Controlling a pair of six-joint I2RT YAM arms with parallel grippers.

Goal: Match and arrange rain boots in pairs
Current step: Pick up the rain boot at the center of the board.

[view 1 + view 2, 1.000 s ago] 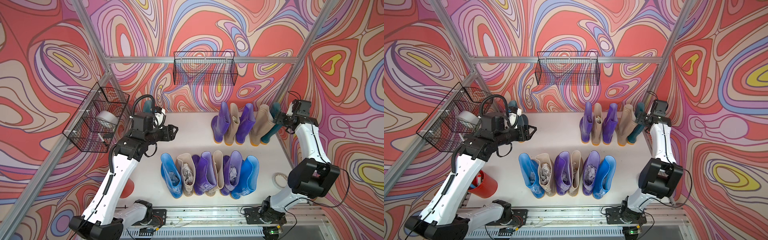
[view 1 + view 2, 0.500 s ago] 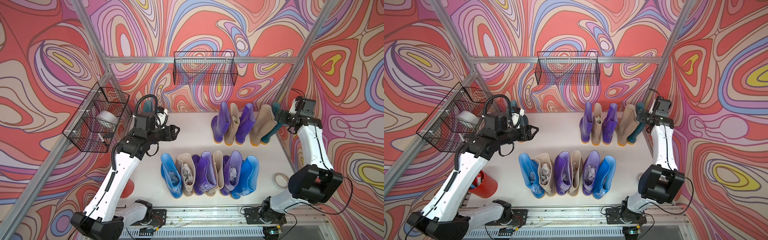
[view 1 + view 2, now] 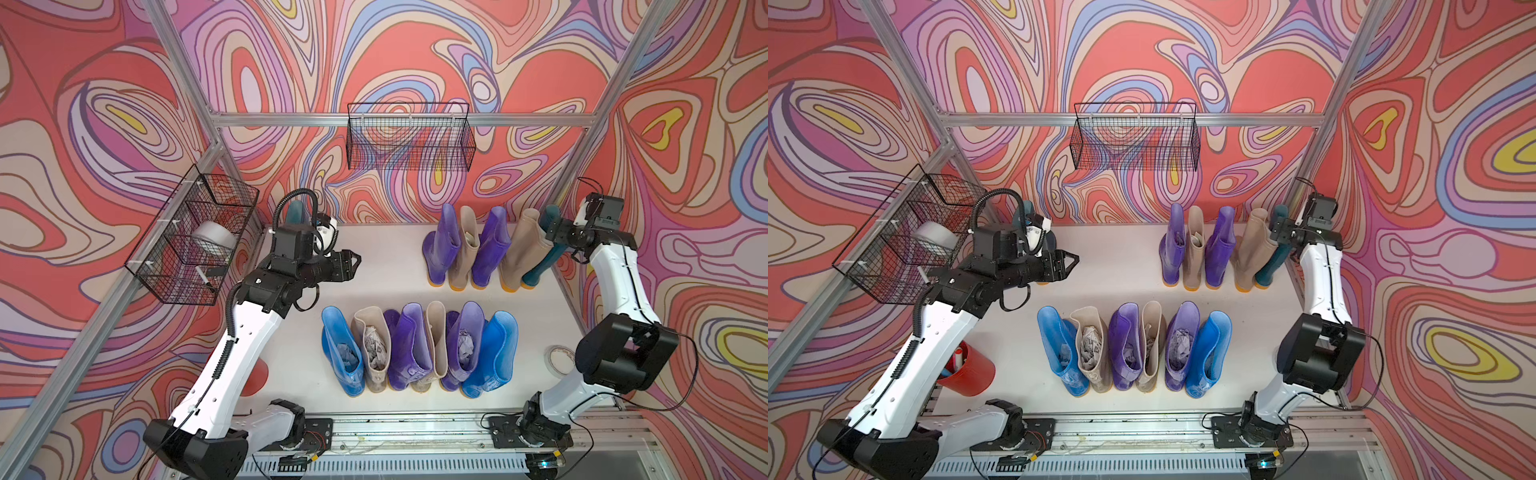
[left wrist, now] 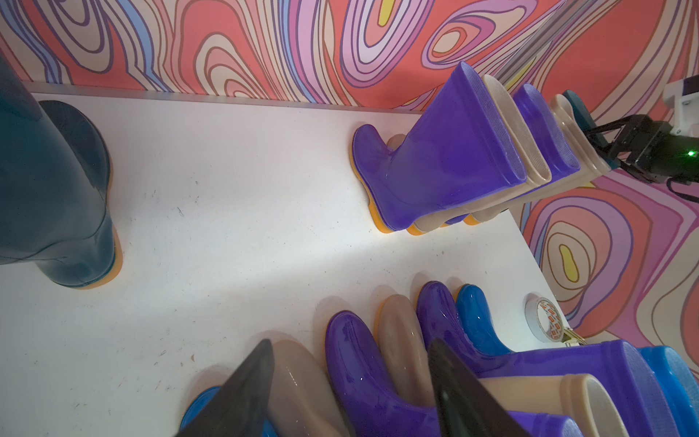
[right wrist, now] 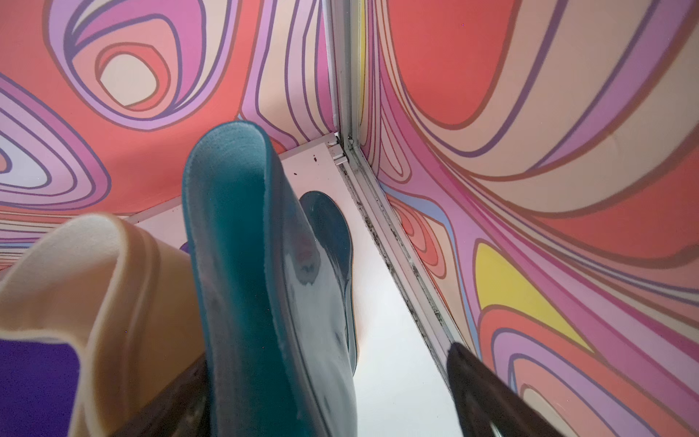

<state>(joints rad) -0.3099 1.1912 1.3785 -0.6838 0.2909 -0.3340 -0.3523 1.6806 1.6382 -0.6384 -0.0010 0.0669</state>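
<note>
Where the teal boot (image 5: 246,265) leans, a beige boot (image 5: 94,287) stands just beside.

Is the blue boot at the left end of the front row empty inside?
Stuffed: crumpled grey paper sits in the open top of the blue boot.

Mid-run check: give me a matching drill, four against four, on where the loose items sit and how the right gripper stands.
Things:
1. tape roll
2. red cup
3. white roll
4. right gripper

Places or states:
A. open around the shaft of a teal boot
B. inside the side wire basket
C. front left, beside the left arm
D. flat near the right edge of the table

Pairs: 1-D, 2-C, 3-B, 4-A
</note>
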